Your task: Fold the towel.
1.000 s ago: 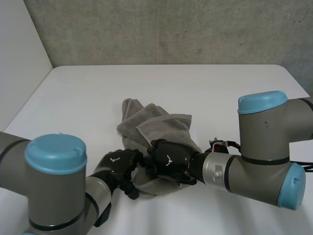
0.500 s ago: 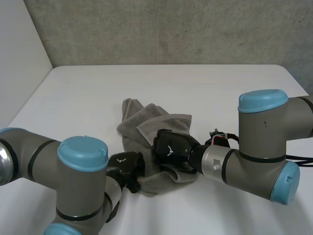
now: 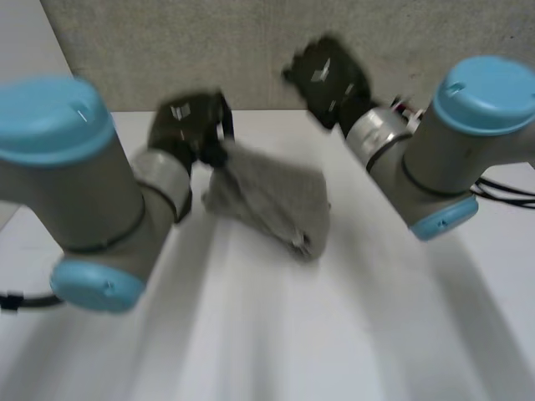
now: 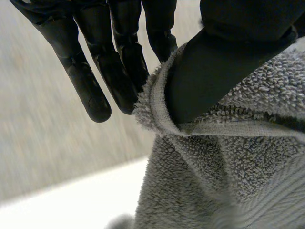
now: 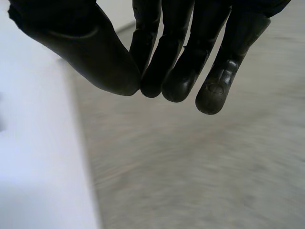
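The grey towel (image 3: 272,200) hangs in a bunch above the white tabletop (image 3: 276,334), near the middle of the head view, held by one top edge. Your left hand (image 3: 191,124), at the towel's 10 o'clock, has that edge. In the left wrist view the hem wraps the thumb (image 4: 214,67), which pins it against the nearest of the straight fingers (image 4: 90,71), and the rest of the cloth drops away beneath the palm. Your right hand (image 3: 330,71) is up at the towel's 1 o'clock, apart from it. Its fingertips (image 5: 181,81) are drawn in against the thumb, with nothing between them. Behind both hands stands a grey concrete wall (image 3: 251,42). A white mark on the back of each hand is too blurred to read.
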Controlling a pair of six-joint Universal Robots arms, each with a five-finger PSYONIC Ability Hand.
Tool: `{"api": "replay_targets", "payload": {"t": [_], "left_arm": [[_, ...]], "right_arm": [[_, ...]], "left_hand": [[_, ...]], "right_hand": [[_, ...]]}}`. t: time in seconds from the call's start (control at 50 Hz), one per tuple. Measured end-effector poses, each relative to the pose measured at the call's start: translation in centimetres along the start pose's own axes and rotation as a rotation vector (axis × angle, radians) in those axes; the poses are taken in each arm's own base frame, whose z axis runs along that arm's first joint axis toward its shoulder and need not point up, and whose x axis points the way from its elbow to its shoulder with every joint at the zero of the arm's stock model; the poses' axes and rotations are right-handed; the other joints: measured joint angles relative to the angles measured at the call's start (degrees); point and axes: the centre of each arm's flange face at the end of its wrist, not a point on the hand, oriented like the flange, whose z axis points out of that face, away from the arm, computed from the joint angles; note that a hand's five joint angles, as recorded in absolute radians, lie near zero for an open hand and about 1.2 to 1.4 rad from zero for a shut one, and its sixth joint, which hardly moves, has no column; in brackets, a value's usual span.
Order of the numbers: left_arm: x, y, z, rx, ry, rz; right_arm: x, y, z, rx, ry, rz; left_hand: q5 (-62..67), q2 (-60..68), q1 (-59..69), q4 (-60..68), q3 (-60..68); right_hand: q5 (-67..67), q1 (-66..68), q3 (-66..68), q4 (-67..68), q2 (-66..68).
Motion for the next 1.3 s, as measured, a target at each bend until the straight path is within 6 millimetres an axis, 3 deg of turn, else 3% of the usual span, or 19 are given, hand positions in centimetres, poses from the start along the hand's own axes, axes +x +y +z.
{"api": "replay_targets", "payload": {"t": [0.04,0.06,0.1,0.18,0.3,0.42,0.58,0.82,0.9,1.02,1.12,1.16,1.22,1.3], "left_arm": [[0.1,-1.8,0.4,0.057,0.002,0.013],[0.2,-2.5,0.4,0.078,0.006,0.020],[0.6,-3.3,0.0,0.096,0.016,0.032],[1.0,-2.8,-1.7,0.067,0.032,0.045],[0.3,0.2,-5.6,-0.036,0.034,0.064],[-1.0,2.2,-9.0,-0.103,0.015,0.074],[-2.9,2.2,-11.7,-0.106,-0.034,0.102],[-3.2,2.5,-13.7,-0.111,-0.026,0.151],[-3.2,2.7,-13.9,-0.120,-0.017,0.151],[-3.3,2.9,-13.7,-0.122,-0.017,0.150],[-3.8,2.4,-12.4,-0.075,-0.039,0.156],[-4.2,1.8,-11.2,-0.035,-0.052,0.170],[-4.6,0.7,-8.8,0.039,-0.060,0.214],[-4.7,-2.5,-4.2,0.209,-0.074,0.310]], "right_arm": [[1.3,-0.7,0.2,0.014,0.076,0.052],[1.9,-0.9,0.1,0.015,0.112,0.082],[2.1,-0.9,-0.3,-0.007,0.129,0.115],[1.0,-0.1,-1.4,-0.073,0.069,0.146],[-1.0,2.0,-3.3,-0.193,-0.131,0.247],[-0.8,3.7,-4.5,-0.257,-0.283,0.448],[-1.9,4.8,-5.7,-0.259,-0.476,0.590],[-6.3,5.1,-6.9,-0.295,-0.661,0.484],[-7.9,5.1,-7.1,-0.305,-0.695,0.449],[-8.8,4.8,-6.4,-0.302,-0.676,0.390],[-7.2,4.4,-4.3,-0.266,-0.544,0.318],[-5.4,4.3,-2.7,-0.240,-0.413,0.275],[-1.6,3.6,-0.2,-0.179,-0.171,0.220],[4.8,0.9,2.3,-0.016,0.204,0.168]], "left_hand": [[0.19,0.00,0.00,0.00,0.00],[0.22,0.00,0.00,0.00,0.00],[0.22,0.00,0.00,0.00,0.00],[0.22,0.00,0.00,0.00,0.00],[0.22,0.05,0.00,0.02,0.02],[0.22,0.09,0.00,0.03,0.06],[0.22,0.09,0.00,0.03,0.06],[0.22,0.09,0.00,0.03,0.06],[0.22,0.09,0.00,0.03,0.06],[0.22,0.09,0.00,0.03,0.06],[0.22,0.09,0.00,0.03,0.06],[0.22,0.09,0.00,0.03,0.06],[0.22,0.10,0.00,0.03,0.09],[0.23,0.22,0.00,0.04,0.11]], "right_hand": [[-11.20,-11.96,-12.01,-11.78,-12.32],[-22.85,-22.56,-22.45,-22.14,-22.69],[-36.38,-35.77,-35.58,-35.27,-35.45],[-47.47,-46.16,-45.63,-45.25,-45.43],[-49.01,-46.98,-46.67,-46.32,-46.11],[-48.44,-46.97,-46.67,-46.32,-46.11],[-47.53,-46.95,-46.67,-46.32,-46.11],[-49.13,-47.29,-46.87,-46.32,-46.12],[-38.79,-39.12,-39.15,-39.10,-38.85],[1.07,1.19,1.15,0.92,1.90],[3.73,3.09,4.36,4.40,3.39],[3.76,3.36,4.36,4.40,3.39],[3.92,4.09,4.36,4.40,3.92],[3.92,5.38,4.37,4.40,5.03]]}}
